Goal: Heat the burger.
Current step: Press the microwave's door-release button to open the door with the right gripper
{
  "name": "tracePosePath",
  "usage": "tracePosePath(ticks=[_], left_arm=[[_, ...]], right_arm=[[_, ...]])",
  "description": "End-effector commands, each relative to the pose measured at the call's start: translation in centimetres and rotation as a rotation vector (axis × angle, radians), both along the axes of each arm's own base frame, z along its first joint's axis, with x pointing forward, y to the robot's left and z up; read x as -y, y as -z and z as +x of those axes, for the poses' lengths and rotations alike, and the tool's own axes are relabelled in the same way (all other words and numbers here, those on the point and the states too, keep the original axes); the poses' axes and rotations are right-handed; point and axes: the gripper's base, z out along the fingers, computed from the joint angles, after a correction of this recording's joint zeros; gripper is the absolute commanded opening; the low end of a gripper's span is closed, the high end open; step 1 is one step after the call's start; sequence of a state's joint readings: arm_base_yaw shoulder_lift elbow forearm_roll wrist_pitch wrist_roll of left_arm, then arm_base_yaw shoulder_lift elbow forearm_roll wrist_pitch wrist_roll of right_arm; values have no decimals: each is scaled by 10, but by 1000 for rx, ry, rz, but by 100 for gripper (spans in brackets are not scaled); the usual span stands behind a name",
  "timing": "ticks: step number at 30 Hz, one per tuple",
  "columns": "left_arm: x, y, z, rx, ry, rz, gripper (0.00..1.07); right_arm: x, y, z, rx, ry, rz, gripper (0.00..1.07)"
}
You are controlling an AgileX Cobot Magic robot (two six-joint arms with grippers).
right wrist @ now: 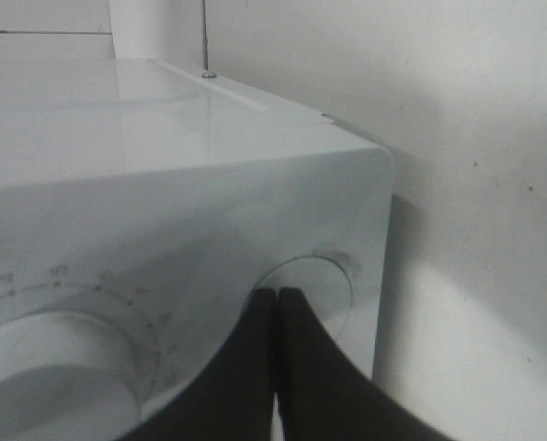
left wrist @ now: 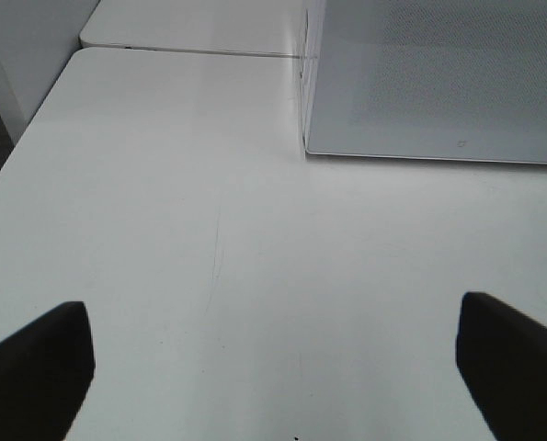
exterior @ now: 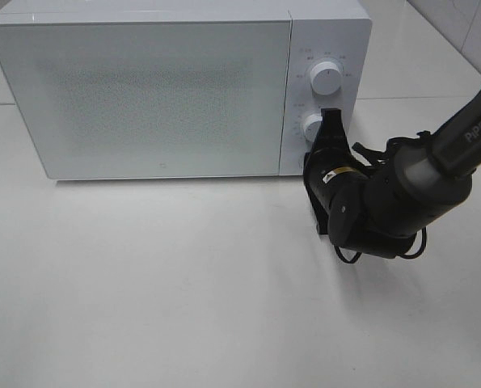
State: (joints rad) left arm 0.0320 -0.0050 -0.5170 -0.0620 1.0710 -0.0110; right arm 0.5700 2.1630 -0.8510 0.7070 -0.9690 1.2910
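Here, right tool (exterior: 331, 118) closed, empty, at microwave's (exterior: 143, 97) lower dial (exterior: 311, 126), arm (exterior: 466, 136) lettered "PIPER"; left tool (left wrist: 273, 360) gaping, empty.

Left hand (left wrist: 273, 367), fingers (left wrist: 34, 367) spread wide, hangs above the white table (left wrist: 163, 230); microwave door (left wrist: 438, 83) nearby looks shut.

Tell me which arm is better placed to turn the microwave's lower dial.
Right. Its shut black fingers are at the lower round white dial of the white microwave; the left arm's open fingers hang over the white table, away from the controls.
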Motion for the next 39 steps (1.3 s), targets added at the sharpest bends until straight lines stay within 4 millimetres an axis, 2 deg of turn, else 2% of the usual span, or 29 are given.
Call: tracePosePath(ticks=[1, 10, 19, 23, 25, 33, 39], left_arm=[[0, 0, -3, 19, -4, -1, 100], [0, 0, -3, 19, -4, -1, 100], [0, 0, -3, 19, -4, -1, 100], [0, 0, -3, 19, -4, -1, 100], [0, 0, -3, 19, -4, -1, 100], [0, 0, -3, 19, -4, -1, 100], [0, 0, -3, 19, -4, -1, 100]], right_arm=[[-2, 2, 6, -3, -3, -7, 0], [-1, -2, 13, 32, 33, 5, 0], [3, -15, 18, 174, 86, -10, 0], [1, -18, 22, 188, 87, -1, 0], [-4, -24, 31, 215, 90, -11, 0], [-12, -30, 46, 280, 104, -1, 0], [-12, -33, 48, 298, 106, -13, 0]])
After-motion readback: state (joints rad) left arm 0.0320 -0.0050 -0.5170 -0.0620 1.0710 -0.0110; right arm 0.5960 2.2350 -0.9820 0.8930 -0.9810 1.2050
